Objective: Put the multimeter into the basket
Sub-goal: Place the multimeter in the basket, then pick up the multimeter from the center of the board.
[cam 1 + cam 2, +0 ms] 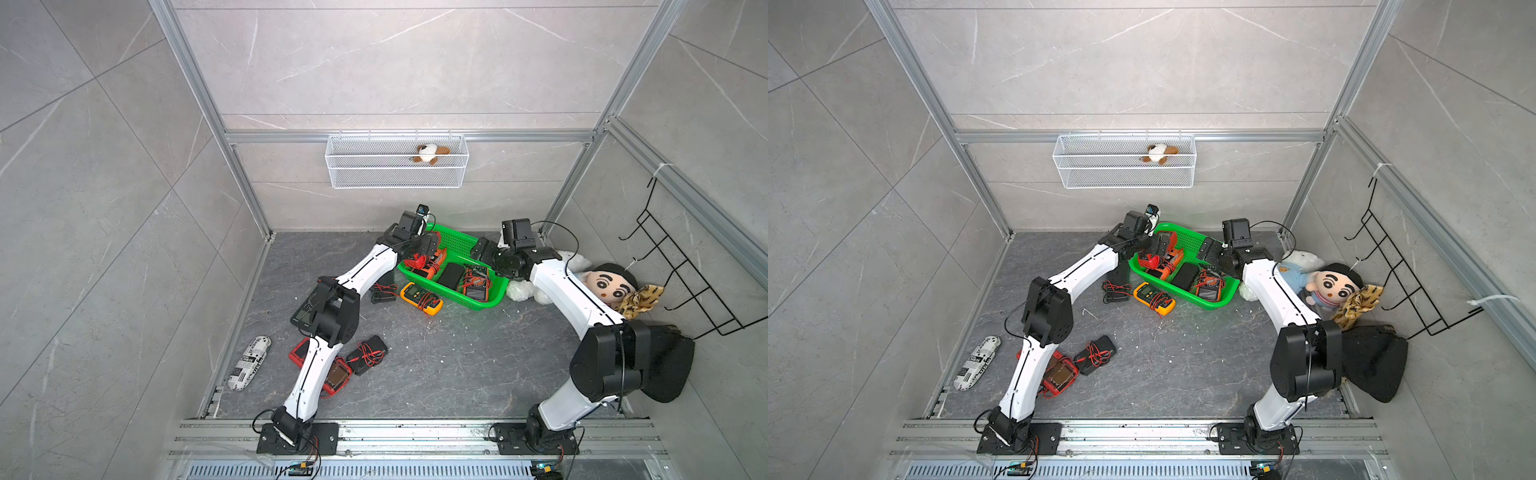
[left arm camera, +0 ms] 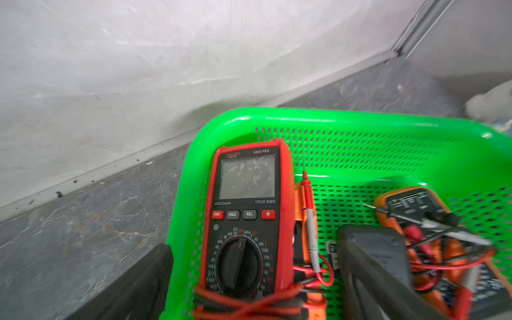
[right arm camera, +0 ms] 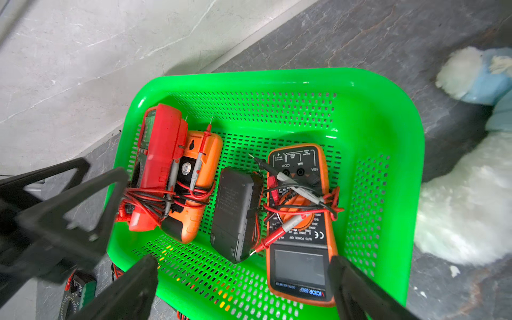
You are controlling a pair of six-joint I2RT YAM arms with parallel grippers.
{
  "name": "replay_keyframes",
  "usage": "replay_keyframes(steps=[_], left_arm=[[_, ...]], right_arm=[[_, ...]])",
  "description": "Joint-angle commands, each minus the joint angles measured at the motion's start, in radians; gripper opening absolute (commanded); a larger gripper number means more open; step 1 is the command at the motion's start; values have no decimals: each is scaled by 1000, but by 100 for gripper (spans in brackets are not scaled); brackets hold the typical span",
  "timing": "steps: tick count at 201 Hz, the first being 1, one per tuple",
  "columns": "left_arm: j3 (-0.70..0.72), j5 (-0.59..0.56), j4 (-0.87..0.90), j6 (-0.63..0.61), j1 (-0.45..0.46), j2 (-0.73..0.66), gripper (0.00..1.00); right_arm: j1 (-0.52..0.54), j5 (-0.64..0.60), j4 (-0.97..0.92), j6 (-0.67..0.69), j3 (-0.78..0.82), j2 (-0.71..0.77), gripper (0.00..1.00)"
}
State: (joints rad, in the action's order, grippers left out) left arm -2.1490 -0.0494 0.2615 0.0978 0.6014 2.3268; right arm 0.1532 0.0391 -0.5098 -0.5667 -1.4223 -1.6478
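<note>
The green basket stands at the back of the floor. A red multimeter wrapped in red leads leans on an orange one at its left end. My left gripper is open astride the red multimeter, one finger outside the basket wall. A black multimeter and an orange-edged one also lie inside. Over the basket's right end, my right gripper hangs open and holds nothing.
Several more multimeters lie on the floor: a yellow one in front of the basket, a red one and a black one by the left arm. Plush toys sit at the right. A white wire basket hangs on the back wall.
</note>
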Motion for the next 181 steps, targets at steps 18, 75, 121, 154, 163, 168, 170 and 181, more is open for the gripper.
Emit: replay_keyframes(steps=[18,75,121,154,163,168,170,181], left_arm=[[98,-80,-110,103,-1,-221,98],[253,-267,-20,223,-1,-348,98],[365,-408,76,341,-13,-415,98],[415,-421,169,444,-52,-424,98],[439,-415,181,474,-67,-430,98],[455,-407,185,488,-77,-432,98],[461,-404,186,493,-80,-433,98],[491,-385,192,520,-100,-435,98]], right_arm=[[16,-48,-57,40,-45,-8,100],[40,-108,-95,57,-68,-14,100],[64,-155,-134,54,-98,-54,100],[75,-174,-157,44,-119,-77,100],[78,-179,-162,44,-122,-81,100],[78,-183,-165,42,-126,-81,100],[78,-185,-166,42,-127,-82,100],[80,-191,-168,41,-129,-83,100]])
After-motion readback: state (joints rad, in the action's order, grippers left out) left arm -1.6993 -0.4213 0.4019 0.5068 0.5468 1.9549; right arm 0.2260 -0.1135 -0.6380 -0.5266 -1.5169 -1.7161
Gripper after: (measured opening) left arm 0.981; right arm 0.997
